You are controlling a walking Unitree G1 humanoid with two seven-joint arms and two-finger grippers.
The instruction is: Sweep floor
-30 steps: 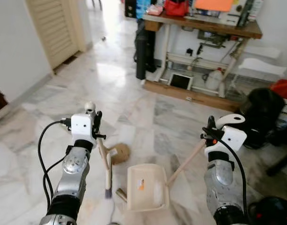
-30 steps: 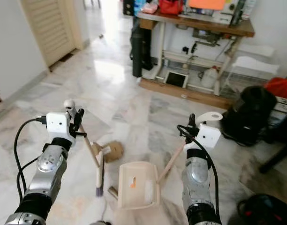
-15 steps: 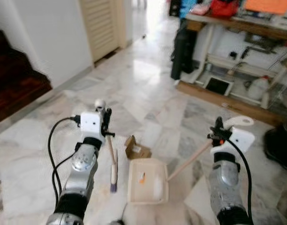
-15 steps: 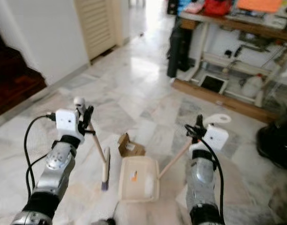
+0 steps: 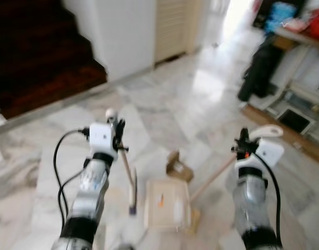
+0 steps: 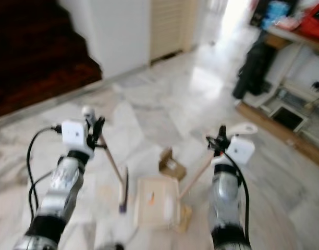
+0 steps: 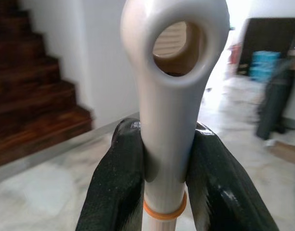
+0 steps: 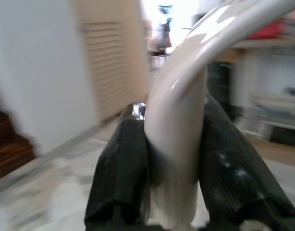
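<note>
My left gripper point(image 5: 119, 136) is shut on the white top of a small broom handle point(image 7: 172, 96); the wooden handle slopes down to the brush head point(image 5: 133, 195), which touches the marble floor. My right gripper point(image 5: 241, 147) is shut on the curved white grip point(image 8: 186, 96) of a long-handled cream dustpan point(image 5: 166, 204), which rests on the floor between my arms. A crumpled brown cardboard scrap point(image 5: 177, 166) lies on the floor just beyond the dustpan's far edge. The eye views are blurred by motion.
Dark wooden stairs point(image 5: 39, 57) rise at the left behind a white wall point(image 5: 125, 31). A louvred door point(image 5: 175, 26) stands further back. At the right are a black bag point(image 5: 258, 67) and a cluttered workbench point(image 5: 305, 52). Marble floor point(image 5: 164, 104) stretches ahead.
The whole view has swung left: the stairs and white wall have come into sight and the workbench has slid to the right edge. Both grippers still hold broom and dustpan.
</note>
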